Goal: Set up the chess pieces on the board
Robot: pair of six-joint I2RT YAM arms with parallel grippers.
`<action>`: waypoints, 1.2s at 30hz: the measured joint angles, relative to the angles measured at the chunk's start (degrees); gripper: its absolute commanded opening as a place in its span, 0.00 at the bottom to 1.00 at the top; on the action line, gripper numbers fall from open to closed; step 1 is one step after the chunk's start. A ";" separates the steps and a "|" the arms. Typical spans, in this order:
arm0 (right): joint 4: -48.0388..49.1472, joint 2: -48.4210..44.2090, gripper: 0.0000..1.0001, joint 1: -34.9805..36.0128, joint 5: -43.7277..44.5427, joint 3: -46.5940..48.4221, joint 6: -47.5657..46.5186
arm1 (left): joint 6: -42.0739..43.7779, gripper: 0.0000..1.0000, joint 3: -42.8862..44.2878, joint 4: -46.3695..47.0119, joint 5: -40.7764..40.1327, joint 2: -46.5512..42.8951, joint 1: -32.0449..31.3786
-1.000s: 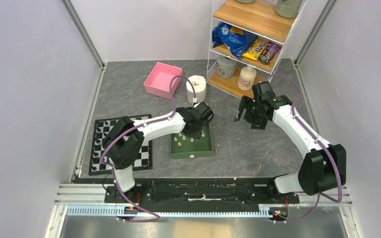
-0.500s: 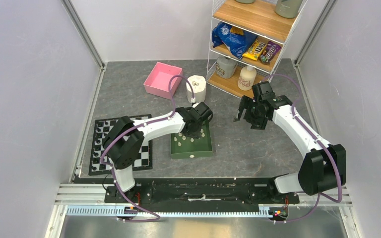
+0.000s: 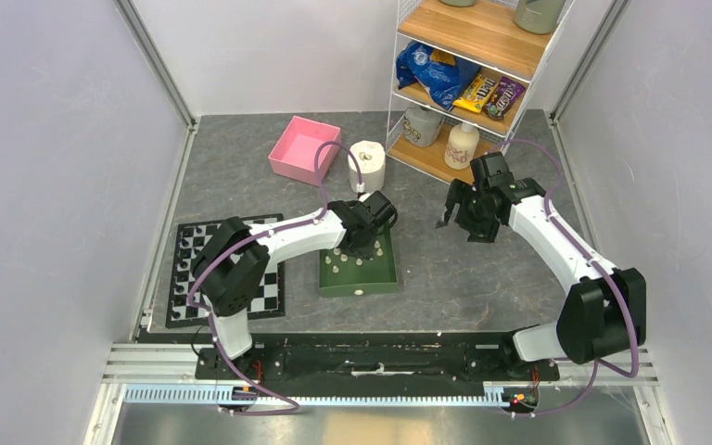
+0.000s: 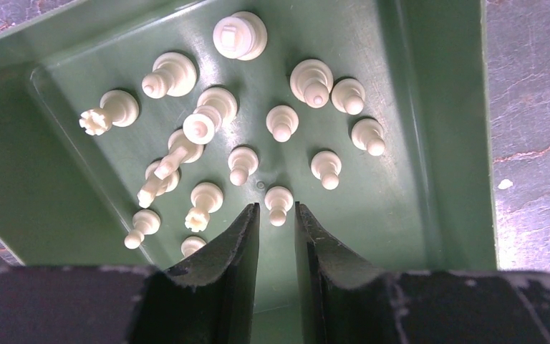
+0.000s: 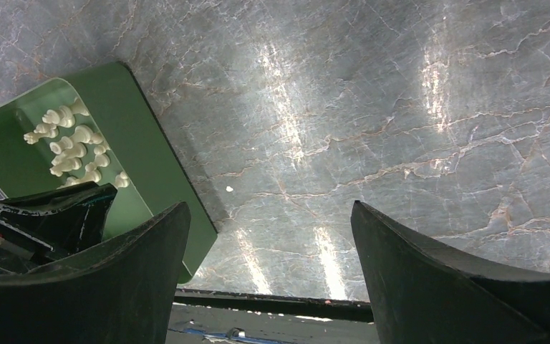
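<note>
The left gripper [image 4: 277, 209] hangs low inside the green tray [image 4: 430, 107]. Its jaws stand only a narrow slot apart, with one pawn [image 4: 279, 198] in the mouth, flanked but apparently not yet pinched. The other chess pieces [image 4: 311, 79] stand or lie loose in the tray, stock for the board [image 3: 182, 278] well off to the left. The right gripper [image 5: 271, 215] hovers wide open and empty over the table [image 5: 401, 107], probably to keep clear.

Chess pieces [image 4: 281, 122] in tray [image 3: 380, 274], centre of table [image 3: 482, 278]; board [image 3: 184, 255] left of tray; box [image 3: 303, 148] and paper roll [image 3: 367, 165] behind; shelf rack [image 3: 468, 83] rear right.
</note>
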 measured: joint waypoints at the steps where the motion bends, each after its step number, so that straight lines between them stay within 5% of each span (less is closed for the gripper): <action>1: 0.02 0.09 0.91 0.00 0.00 0.00 0.00 | 0.00 0.31 0.00 -0.02 0.00 0.00 0.07; 36: 0.02 0.90 0.91 0.00 -0.55 0.00 0.00 | -0.02 0.27 -0.02 0.02 1.33 1.79 0.46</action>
